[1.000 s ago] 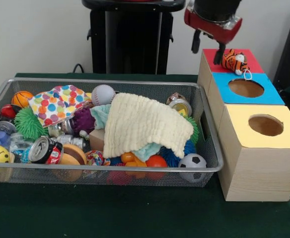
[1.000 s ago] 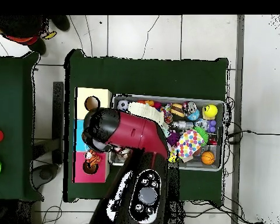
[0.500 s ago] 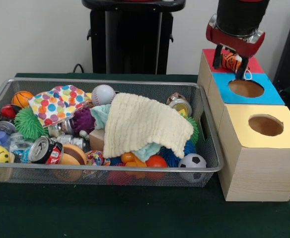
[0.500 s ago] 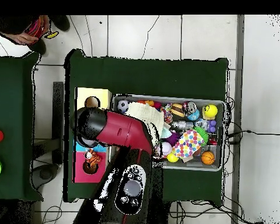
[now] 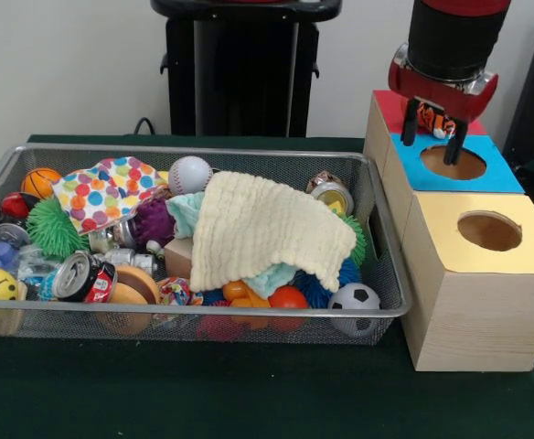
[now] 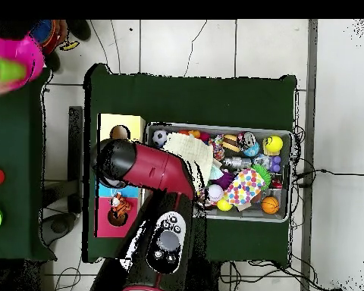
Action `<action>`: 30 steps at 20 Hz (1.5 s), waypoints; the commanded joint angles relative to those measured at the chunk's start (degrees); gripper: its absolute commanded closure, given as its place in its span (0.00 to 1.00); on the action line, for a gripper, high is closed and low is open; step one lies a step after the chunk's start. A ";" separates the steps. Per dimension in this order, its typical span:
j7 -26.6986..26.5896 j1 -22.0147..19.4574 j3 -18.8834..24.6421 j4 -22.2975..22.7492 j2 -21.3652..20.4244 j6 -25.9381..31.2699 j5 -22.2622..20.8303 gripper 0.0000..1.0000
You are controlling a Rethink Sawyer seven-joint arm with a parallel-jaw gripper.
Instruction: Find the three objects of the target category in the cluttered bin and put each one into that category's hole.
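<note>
My gripper (image 5: 434, 137) slid from the red box to the blue hole (image 5: 453, 163).
Its fingers are spread, empty; the tiger toy (image 5: 432, 117) sits behind at 12 o'clock, not dropped in.

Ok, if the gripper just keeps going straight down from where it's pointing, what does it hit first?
Probably the blue box top, at or near its hole. The gripper hangs open just above it; the tiger toy sits behind. Depth is uncertain.

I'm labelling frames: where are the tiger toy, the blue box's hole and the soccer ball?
tiger toy (image 5: 434, 120), front view, striped body between the tool's fingers.
blue box's hole (image 5: 459, 164), front view, its dark opening.
soccer ball (image 5: 354, 299), front view, its front.
</note>
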 commanded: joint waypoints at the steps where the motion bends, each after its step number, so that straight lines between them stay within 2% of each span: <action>1: 9.70 -1.90 6.40 2.93 3.19 -5.23 2.62 0.00; 8: 8.10 -2.67 8.69 5.19 4.82 -10.35 3.98 0.00; 17: 7.57 -3.31 9.94 7.90 3.60 -12.90 3.87 0.00; 24: 7.30 -3.35 9.82 8.95 2.41 -12.51 3.37 0.00; 27: 9.51 -1.43 7.37 7.70 2.15 -7.47 1.99 0.00; 30: 10.90 0.28 6.01 8.66 1.66 -5.57 1.21 0.00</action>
